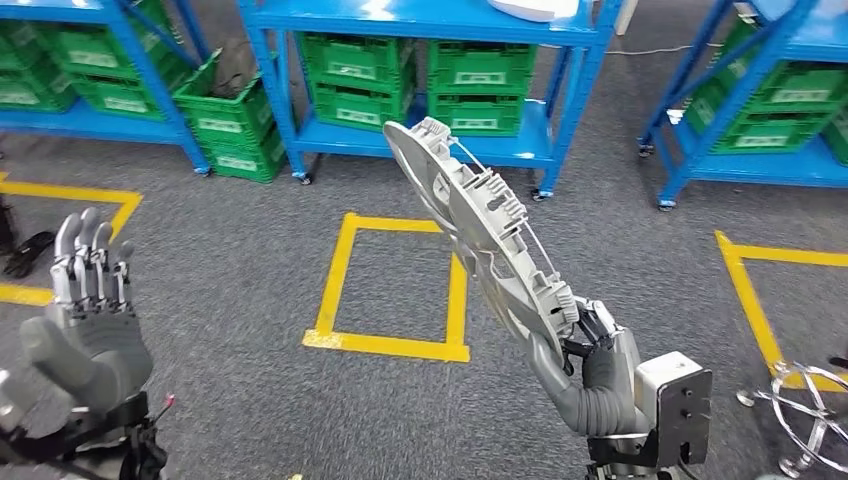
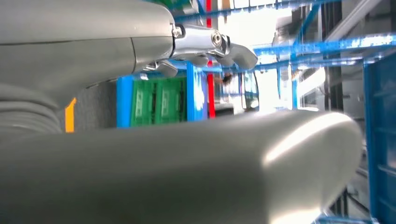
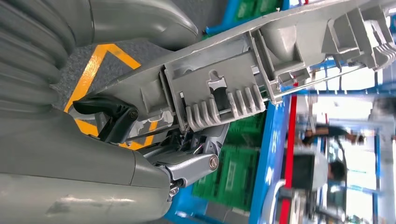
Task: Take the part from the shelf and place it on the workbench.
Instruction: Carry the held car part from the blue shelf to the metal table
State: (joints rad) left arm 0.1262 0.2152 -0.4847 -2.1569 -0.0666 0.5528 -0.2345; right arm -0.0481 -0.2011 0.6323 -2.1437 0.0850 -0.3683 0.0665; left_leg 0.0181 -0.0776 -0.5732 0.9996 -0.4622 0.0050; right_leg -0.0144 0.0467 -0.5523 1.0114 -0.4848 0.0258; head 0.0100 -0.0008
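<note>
The right hand's dark fingers [image 1: 598,325] were wrapped round the lower end of the part [image 1: 490,235], with the grey thumb pressed against its underside. In the right wrist view the same fingers [image 3: 109,114] hooked over the part's [image 3: 243,88] ribbed inner face, so the right hand [image 1: 590,355] was plainly grasping it. The part was a long, flat grey plastic moulding with ribs, clips and a thin metal rod along one edge. It was held up in the air, slanting away from the hand toward the shelves, clear of the floor and touching nothing else.

The left hand [image 1: 85,320] was raised at the robot's left side with its fingers [image 1: 88,262] straight, close together and pointing up, holding nothing. In the left wrist view the thumb and metal fingertips [image 2: 219,46] of that hand [image 2: 140,70] showed close up, also holding nothing.

Beneath both arms lay a grey carpet floor [image 1: 250,380] marked with a yellow tape square [image 1: 395,290]. Beyond it stood blue metal shelves [image 1: 420,30] carrying green crates [image 1: 420,85], and two more crates stood stacked by the shelf leg on the left. A wire frame [image 1: 810,410] stood on the floor near the right arm.
</note>
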